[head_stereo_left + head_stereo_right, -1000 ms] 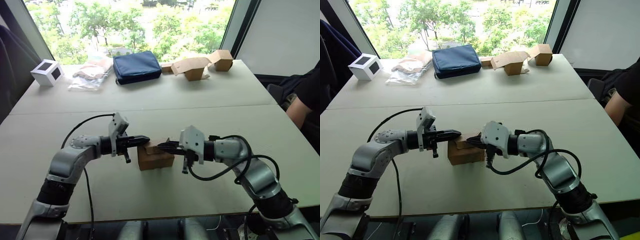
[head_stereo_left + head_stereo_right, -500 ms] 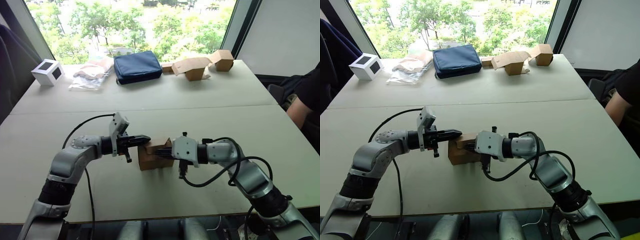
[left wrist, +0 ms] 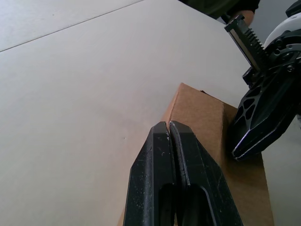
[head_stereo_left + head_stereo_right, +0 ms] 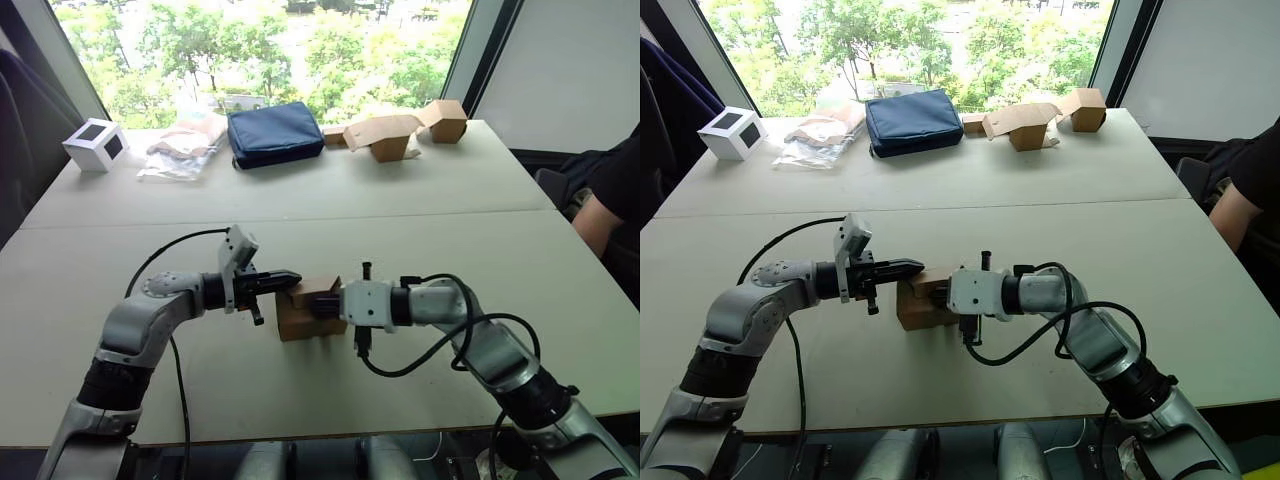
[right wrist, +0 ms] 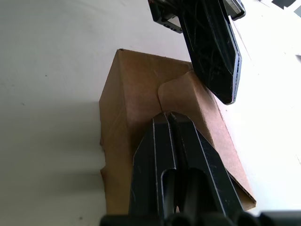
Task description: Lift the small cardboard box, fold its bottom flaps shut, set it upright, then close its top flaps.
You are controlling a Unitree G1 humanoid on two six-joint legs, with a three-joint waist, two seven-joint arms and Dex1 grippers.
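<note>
The small cardboard box (image 4: 305,308) stands on the near middle of the table (image 4: 400,215), between both grippers. The left gripper (image 4: 286,279) and the right gripper (image 4: 322,301) press closed fingertips, holding nothing, on the top flaps (image 5: 188,101). It seems light and stiff, easily dented; better to hold its side walls.

Left hand (image 3: 169,126): its two black fingers lie pressed together, tips over the top face of the small cardboard box (image 3: 207,117), which sits on the pale counter (image 3: 70,94). Right hand (image 3: 256,127): its black fingertip rests on the box top.
</note>
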